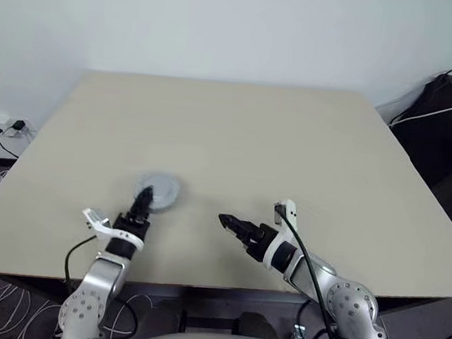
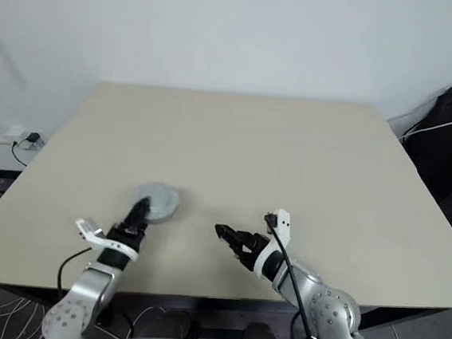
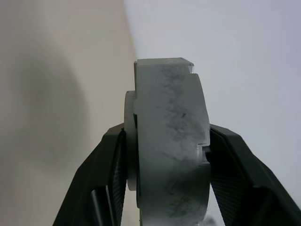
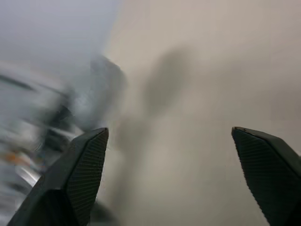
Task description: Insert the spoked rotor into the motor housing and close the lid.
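No words or labels can be read on anything here.

The table (image 1: 292,152) is wide, flat and pale tan, with a smooth top. A black bag (image 1: 447,119) with a white cord sits past its edge at about 2 o'clock. A wall plug (image 1: 10,126) with a black wire is off at 9 o'clock.

The left gripper (image 1: 144,203) is at about 7 o'clock on the table. Its two black fingers are closed on the housing (image 1: 158,192), a round, thick, light grey disc. In the left wrist view the housing (image 3: 169,146) stands on edge between the finger pads. Its grey side is dull and scuffed with small dark marks, and it has stepped edges. The pads (image 3: 230,179) have a fine bumpy grip pattern.

The right gripper (image 1: 229,223) is near 5 o'clock, pointing toward the left one, well apart from the housing. In the right wrist view its black, dotted fingers (image 4: 87,165) are spread wide with nothing between them.
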You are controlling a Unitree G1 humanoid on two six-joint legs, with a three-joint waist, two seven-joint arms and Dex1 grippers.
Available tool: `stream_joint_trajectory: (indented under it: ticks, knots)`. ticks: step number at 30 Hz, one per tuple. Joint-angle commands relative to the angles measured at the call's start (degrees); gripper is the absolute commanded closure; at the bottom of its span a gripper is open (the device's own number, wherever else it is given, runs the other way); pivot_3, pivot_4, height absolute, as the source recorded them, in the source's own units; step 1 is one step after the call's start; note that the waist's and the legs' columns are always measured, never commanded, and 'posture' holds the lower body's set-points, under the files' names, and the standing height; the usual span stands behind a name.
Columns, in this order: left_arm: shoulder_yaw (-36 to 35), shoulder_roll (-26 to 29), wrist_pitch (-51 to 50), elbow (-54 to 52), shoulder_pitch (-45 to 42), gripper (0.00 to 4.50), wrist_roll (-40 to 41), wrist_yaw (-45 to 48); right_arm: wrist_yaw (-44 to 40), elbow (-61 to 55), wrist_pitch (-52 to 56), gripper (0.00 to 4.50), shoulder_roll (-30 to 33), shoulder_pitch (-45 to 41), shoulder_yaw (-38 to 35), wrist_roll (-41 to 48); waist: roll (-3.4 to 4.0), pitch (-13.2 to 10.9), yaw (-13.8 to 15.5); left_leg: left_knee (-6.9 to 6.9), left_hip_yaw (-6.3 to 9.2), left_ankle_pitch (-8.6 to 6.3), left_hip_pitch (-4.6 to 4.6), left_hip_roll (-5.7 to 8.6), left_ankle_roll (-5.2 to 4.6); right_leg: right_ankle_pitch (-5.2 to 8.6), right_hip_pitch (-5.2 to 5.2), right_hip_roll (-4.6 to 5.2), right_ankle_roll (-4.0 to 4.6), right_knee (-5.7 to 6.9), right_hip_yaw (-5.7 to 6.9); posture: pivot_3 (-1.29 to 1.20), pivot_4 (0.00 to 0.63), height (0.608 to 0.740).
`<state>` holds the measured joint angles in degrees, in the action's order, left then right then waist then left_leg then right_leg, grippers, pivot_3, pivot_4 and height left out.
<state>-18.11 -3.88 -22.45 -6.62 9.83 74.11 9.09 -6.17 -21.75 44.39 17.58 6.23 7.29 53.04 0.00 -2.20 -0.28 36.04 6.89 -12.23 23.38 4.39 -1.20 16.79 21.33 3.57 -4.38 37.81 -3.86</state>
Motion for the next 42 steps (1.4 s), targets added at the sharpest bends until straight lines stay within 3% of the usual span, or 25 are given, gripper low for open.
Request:
stream_joint_trajectory:
  ticks: [1,6,9,21,31,38,42]
  knots:
    - [-2.3,-1.23,4.06,1.77,-5.49,2.4,-3.05,-2.76,-5.07,-3.38,-13.09,0.0,2.94,0.49,6.41,-17.08,-0.1,0.06,-0.03,0.01,0.0,0.0,-0.02,0.0,0.01,-0.06,-0.05,-0.01,-0.11,-0.01,0.0,0.0,0.0,0.74]
    - [-5.56,1.52,5.08,10.72,-13.66,2.4,-6.01,-3.19,-6.87,0.55,-27.39,0.0,2.94,2.35,9.93,-32.03,-0.55,0.19,0.47,0.13,-0.01,0.03,-0.1,0.03,-0.02,-0.14,-0.19,-0.02,-0.24,-0.02,0.0,0.0,0.0,0.74]
    - [-6.6,2.57,4.98,15.15,-17.74,2.4,-7.85,-2.19,-7.57,2.26,-31.52,0.0,1.75,3.1,10.15,-36.07,-0.67,0.2,0.62,0.13,0.0,0.06,-0.19,0.03,-0.03,-0.18,-0.3,-0.03,-0.24,-0.02,0.01,0.0,0.0,0.74]
    - [-9.69,6.12,10.19,36.53,-34.6,2.4,-19.66,0.39,-10.36,4.09,-33.22,0.0,-1.59,5.01,8.07,-39.78,-0.75,0.21,1.09,0.12,0.04,0.28,-0.33,0.01,0.03,-0.44,-0.4,-0.09,-0.26,0.02,0.02,0.0,0.0,0.74]
    - [-12.8,8.21,10.33,51.75,-42.9,2.4,-26.34,-4.02,-11.71,4.19,-32.49,0.0,-2.58,4.95,7.79,-41.6,-0.8,0.23,1.32,0.11,0.13,0.35,-0.4,0.03,0.04,-0.5,-0.46,-0.09,-0.33,0.06,0.07,0.0,0.0,0.74]
    - [-12.18,7.18,5.59,47.71,-39.82,0.17,-28.08,-4.5,-11.53,4.07,-31.97,0.0,-3.19,5.23,7.49,-42.43,-0.8,0.24,1.12,0.11,0.14,0.25,-0.7,0.04,0.25,-0.51,-0.75,-0.07,-0.38,0.07,0.07,0.0,0.0,0.74]
    - [-10.78,6.62,-0.04,39.03,-33.7,0.03,-28.3,-5.57,-11.19,4.49,-31.66,0.0,-3.88,4.96,7.43,-43.05,-0.71,0.31,0.53,0.03,0.1,0.25,-0.75,0.03,0.25,-0.53,-0.73,-0.05,-0.35,0.06,-0.01,0.0,0.0,0.74]
